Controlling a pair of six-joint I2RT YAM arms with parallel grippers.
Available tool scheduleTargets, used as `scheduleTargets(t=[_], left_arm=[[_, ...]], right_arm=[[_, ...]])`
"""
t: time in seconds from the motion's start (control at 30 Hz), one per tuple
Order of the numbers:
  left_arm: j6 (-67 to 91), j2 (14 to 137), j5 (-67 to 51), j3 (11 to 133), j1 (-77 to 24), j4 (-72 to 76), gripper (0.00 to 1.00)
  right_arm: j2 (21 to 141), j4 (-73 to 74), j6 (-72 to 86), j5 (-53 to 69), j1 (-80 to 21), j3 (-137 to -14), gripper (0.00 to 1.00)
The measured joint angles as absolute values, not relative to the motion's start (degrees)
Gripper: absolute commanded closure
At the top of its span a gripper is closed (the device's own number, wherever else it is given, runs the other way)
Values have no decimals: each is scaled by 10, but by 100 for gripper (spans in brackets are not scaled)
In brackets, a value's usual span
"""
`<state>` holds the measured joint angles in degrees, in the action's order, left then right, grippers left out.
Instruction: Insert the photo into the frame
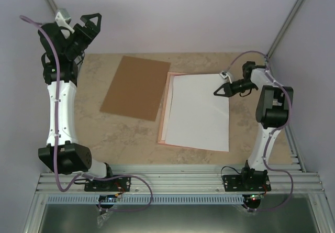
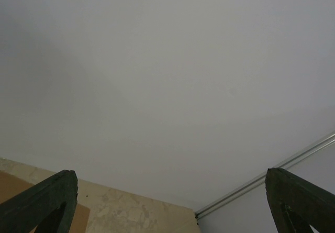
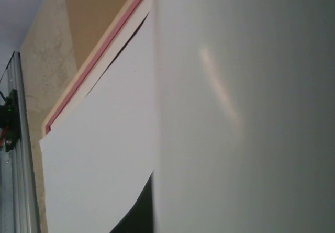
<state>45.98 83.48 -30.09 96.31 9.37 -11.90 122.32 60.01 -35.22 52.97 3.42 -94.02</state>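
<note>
Beige stone-look tabletop inside white walls, all parts lying flat on it except the photo's raised right side.

L arm is sitting up at the far-left corner. The left gripper is hanging wide open w/ nothing in it, and its wrist cam is showing both fingers spread against bare wall. It isn't taking part atm.

Brown backing board is lying just left of the frame, so the back isn't on yet.

Pink frame is sitting mid-table, w/ only its left and near edges and part of its far edge showing. A pale strip is peeking out inside the left edge; can't tell if that's mat or frame interior.

Photo is lying over the frame, white side up. No print is showing anywhere, so I'm judging it's face-down. It's sitting skewed, its near edge overlapping the rim, not dropped inside.

Right gripper is working at the photo's far-right edge, jaws pressed together and, by the look of it, pinching that edge. Its wrist cam is filling w/ raised white paper, and only part of one finger is visible there.

Progress, my read: the photo is over the frame but not seated, so approx halfway. What's remaining: squaring it up, dropping it inside the rim, letting go. Prob the board is going on after.
</note>
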Motion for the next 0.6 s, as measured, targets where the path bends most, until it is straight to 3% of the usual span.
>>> scheduleTargets(t=[0.6], left_arm=[[443, 837, -290, 962, 67, -118, 1]], right_arm=[[1183, 646, -470, 634, 50, -922, 99]])
